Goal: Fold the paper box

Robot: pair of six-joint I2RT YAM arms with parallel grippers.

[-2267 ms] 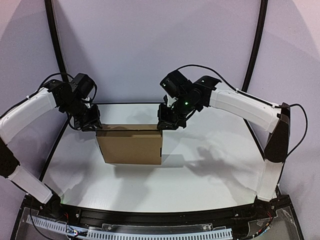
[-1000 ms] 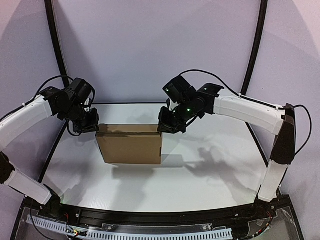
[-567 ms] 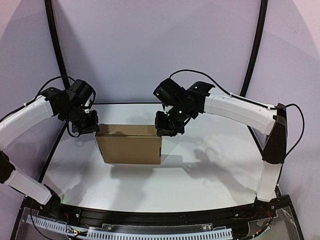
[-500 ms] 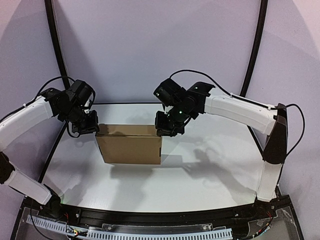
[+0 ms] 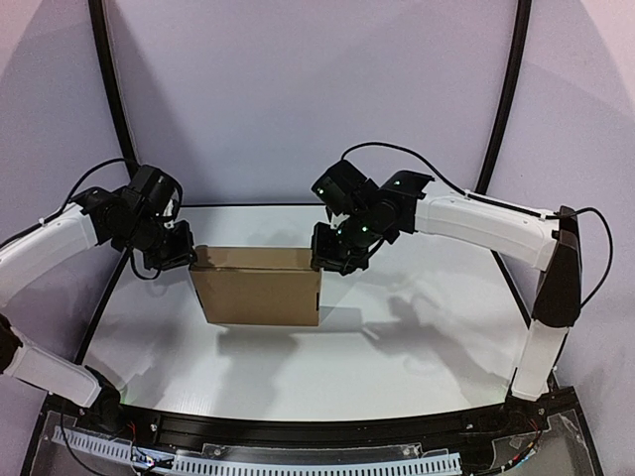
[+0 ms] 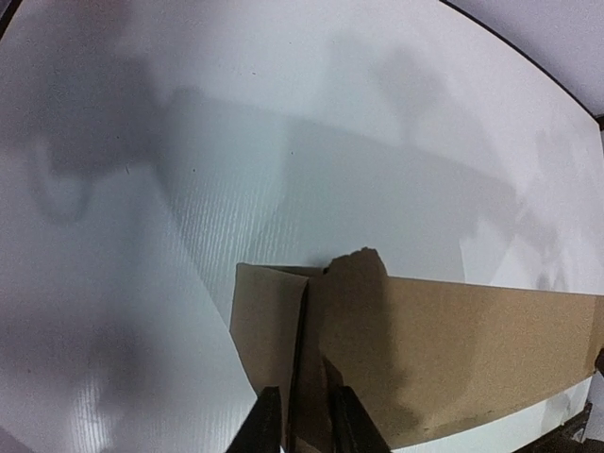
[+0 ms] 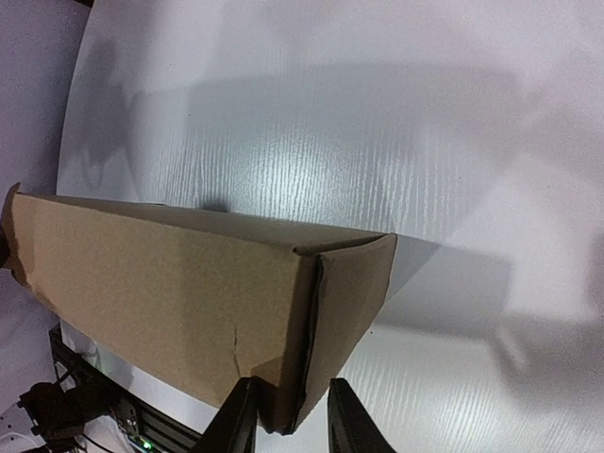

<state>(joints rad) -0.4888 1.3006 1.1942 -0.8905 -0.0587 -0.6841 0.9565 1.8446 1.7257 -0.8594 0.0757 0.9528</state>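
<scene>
Fingers (image 6: 267, 427) astride paper box (image 5: 260, 296) corners

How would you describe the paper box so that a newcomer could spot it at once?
On the white table, look toward the far side, between the left gripper and the right gripper. The paper box is an oblong of plain brown cardboard, the only brown thing among white and black.

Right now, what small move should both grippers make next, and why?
Probably open a little wider and back straight off. The paper box looks folded, and the left gripper and right gripper each straddle one end wall, so pulling sideways could drag it.
</scene>
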